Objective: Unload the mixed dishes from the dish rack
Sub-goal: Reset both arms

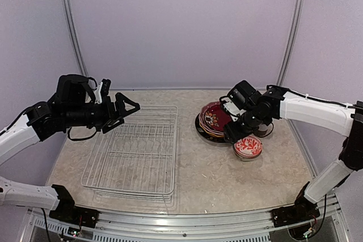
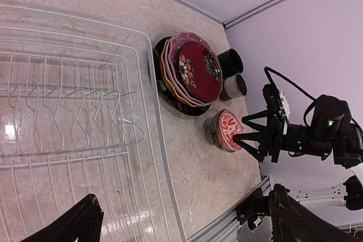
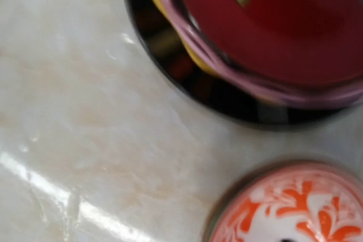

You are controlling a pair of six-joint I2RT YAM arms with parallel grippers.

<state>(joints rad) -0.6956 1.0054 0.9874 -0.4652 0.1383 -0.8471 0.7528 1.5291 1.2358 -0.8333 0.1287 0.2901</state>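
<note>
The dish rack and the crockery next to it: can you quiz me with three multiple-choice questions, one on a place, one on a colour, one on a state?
1. Where is the dark red floral bowl?
A. In the dish rack
B. On top of the stack of plates
C. On a shelf

2. What colour is the plate straight under that bowl?
A. Green
B. Blue
C. Pink

3. What state is the dish rack in?
A. Packed with plates
B. Holding no dishes
C. Tipped on its side

Answers:
1 B: in the overhead view the bowl crowns the stack, which stands to the right of the rack.
2 C: the rim of a pink plate shows right beneath the bowl.
3 B: only bare white wires show, and the rack stands flat.
</note>
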